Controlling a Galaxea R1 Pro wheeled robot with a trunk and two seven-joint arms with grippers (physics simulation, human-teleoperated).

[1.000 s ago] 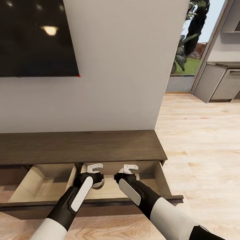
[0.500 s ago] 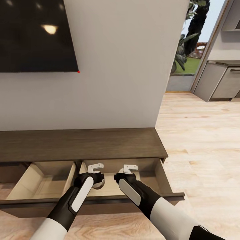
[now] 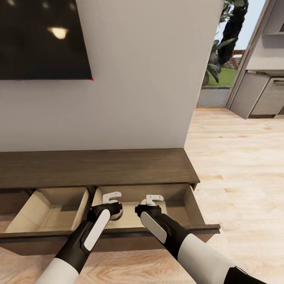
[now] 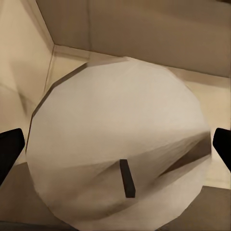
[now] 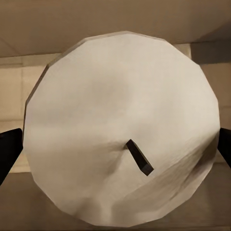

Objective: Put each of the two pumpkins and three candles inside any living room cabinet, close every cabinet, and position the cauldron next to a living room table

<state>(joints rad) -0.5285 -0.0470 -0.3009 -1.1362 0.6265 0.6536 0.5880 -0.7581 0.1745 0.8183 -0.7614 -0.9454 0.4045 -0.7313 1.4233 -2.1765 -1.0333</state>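
From the head view, both arms reached down over the open right-hand drawer (image 3: pixel 185 205) of the cabinet (image 3: pixel 98 167), a second drawer (image 3: pixel 47 205) standing open beside it. The left gripper (image 3: pixel 112 197) and the right gripper (image 3: pixel 154 198) hung just above the beige drawer floor; a pale rounded shape sat under the left one, but whether either pair of fingers was clamped could not be told from there.

In the left wrist view a candle (image 4: pixel 118 154) sat between the dark fingertips (image 4: pixel 9 149), its flat top and short black wick facing the camera — the gripper was closed around its sides, above the drawer's corner.

The right wrist view gave the same picture: a second candle (image 5: pixel 122 130), wick end toward the lens, gripped at its sides by the right fingertips (image 5: pixel 7 147).

Each candle looked light, stiff and smooth-sided — likely slippery, so the round wall is the place to hold. Its short axis ran along the fingers, wick end toward the wrist.
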